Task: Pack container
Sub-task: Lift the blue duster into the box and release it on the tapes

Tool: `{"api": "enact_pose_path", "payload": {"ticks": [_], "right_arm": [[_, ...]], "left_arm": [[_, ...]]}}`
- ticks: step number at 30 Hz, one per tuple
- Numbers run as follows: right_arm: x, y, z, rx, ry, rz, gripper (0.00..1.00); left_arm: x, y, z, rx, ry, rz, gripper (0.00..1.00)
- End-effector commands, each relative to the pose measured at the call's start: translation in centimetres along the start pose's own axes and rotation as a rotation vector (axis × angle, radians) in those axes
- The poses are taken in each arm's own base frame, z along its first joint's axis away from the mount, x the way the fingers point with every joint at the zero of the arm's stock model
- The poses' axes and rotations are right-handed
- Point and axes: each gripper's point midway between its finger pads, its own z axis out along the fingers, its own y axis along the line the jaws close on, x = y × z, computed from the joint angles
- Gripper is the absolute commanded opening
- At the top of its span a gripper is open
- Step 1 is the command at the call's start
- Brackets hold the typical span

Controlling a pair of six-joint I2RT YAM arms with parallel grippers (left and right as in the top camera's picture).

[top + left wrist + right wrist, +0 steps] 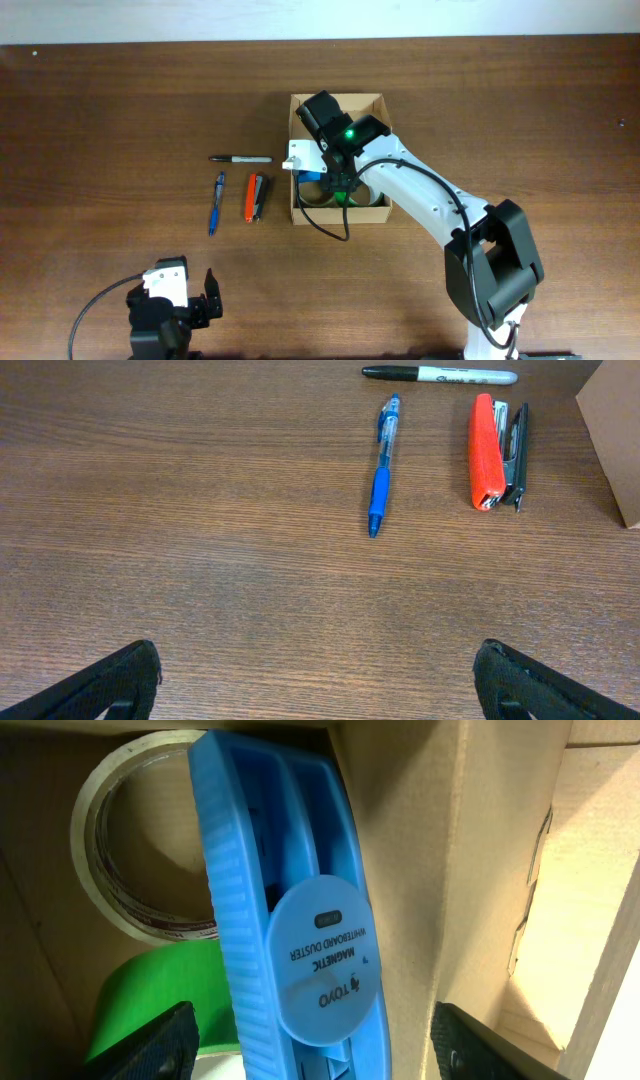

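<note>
The open container (380,104) sits mid-table, holding a blue whiteboard duster (290,910) on edge beside a clear tape roll (110,870) and a green roll (150,990). The right gripper (310,1045) is down around the duster, fingers apart on either side of it. A stapler (487,452), pen (381,465) and marker (440,374) lie to the left. The left gripper (320,680) is near-left, fingers wide apart.

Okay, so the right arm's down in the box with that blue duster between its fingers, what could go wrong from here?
1. The duster sits on edge over the tape rolls, with the right gripper open close around it. Lifting out could catch and tip it.
2. The right arm's cable loops over the container's front wall and might tug it.
3. The stapler, pen and marker wait outside, and the container already looks crowded.
</note>
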Motion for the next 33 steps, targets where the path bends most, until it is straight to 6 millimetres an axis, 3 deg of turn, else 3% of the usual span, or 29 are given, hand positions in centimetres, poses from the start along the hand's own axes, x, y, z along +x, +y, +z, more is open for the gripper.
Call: {"api": "enact_pose_path", "payload": {"ticks": [1, 4, 8, 20, 27, 33], "right_arm": [[-0.5, -0.4, -0.3, 0.017, -0.005, 0.000, 0.75], [0.4, -1.1, -0.3, 0.054, 0.044, 0.025, 0.70], [1.9, -2.0, -0.4, 0.106, 0.117, 0.095, 0.70], [3.5, -2.1, -0.3, 0.092, 0.143, 0.202, 0.70], [2.9, -2.2, -0.9, 0.102, 0.125, 0.196, 0.70], [0.0, -2.8, -4.6, 0.164, 0.039, 0.170, 0.75]], "left_arm": [[0.1, 0.0, 0.1, -0.001, -0.001, 0.012, 1.00], [0.1, 0.0, 0.1, -0.001, -0.001, 0.012, 1.00], [0.1, 0.0, 0.1, -0.001, -0.001, 0.012, 1.00], [0.1, 0.0, 0.1, -0.001, -0.001, 0.012, 1.00], [0.1, 0.0, 0.1, -0.001, -0.001, 0.012, 1.00], [0.1, 0.0, 0.1, -0.001, -0.001, 0.012, 0.99]]}}
